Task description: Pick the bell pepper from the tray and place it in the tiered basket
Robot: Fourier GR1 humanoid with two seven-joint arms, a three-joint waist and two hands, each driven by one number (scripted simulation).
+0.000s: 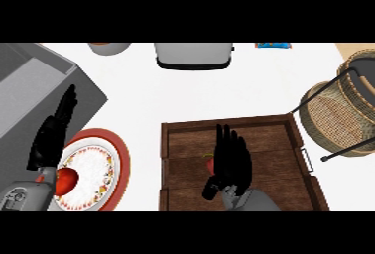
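At lower centre, the right hand [228,158] reaches flat over the brown wooden tray [183,149], fingers straight and spread, holding nothing, covering most of the red bell pepper [210,162]. At right stands the woven wicker tiered basket [333,116]. The left hand [53,131] rests open at left, fingers straight, over the grey surface [219,94].

no readable text, labels, brands or numbers anywhere; blue packet [273,45] at the counter's far edge carries some print but too small to read; plate [110,163] rim has a pattern only, no lettering
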